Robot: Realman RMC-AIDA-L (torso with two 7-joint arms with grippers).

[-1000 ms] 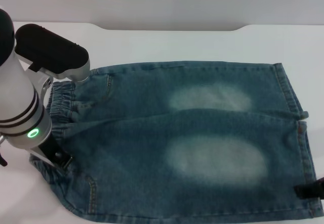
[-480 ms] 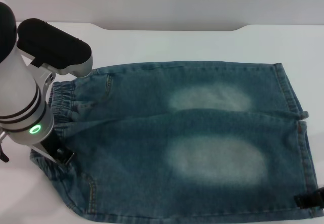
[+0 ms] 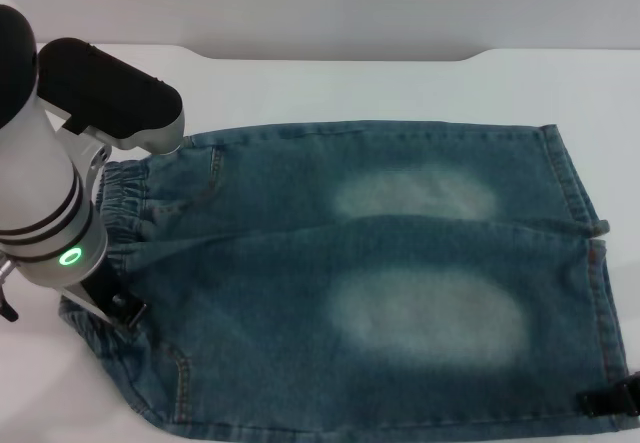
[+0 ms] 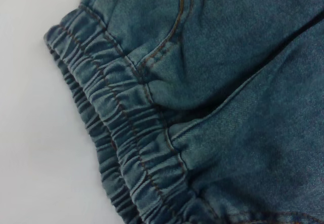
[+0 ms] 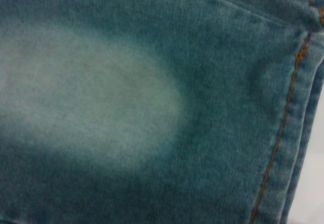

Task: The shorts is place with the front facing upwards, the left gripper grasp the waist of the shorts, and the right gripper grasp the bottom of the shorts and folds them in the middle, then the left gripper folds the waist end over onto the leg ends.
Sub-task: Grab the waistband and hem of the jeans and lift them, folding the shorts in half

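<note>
Blue denim shorts (image 3: 380, 273) lie flat on the white table, front up, with two pale faded patches on the legs. The gathered elastic waist (image 3: 125, 203) is at the left, and fills the left wrist view as a ruffled band (image 4: 121, 143). The bottom of the shorts (image 3: 575, 193), its straight stitched leg ends, is at the right, and one hem (image 5: 283, 133) runs down the right wrist view. My left gripper (image 3: 118, 308) is down at the near part of the waist, under its silver-white arm. My right gripper (image 3: 610, 401) shows only as a black piece at the near right hem corner.
The white table (image 3: 330, 88) extends beyond the shorts at the back and at the left. Its far edge, with a raised notch, runs along the top of the head view. The left arm's black housing (image 3: 110, 93) hangs over the far waist corner.
The right gripper has slid toward the near edge along the hem, dropping lower in the head view. The left arm has shifted slightly over the waist. The shorts have not moved.
</note>
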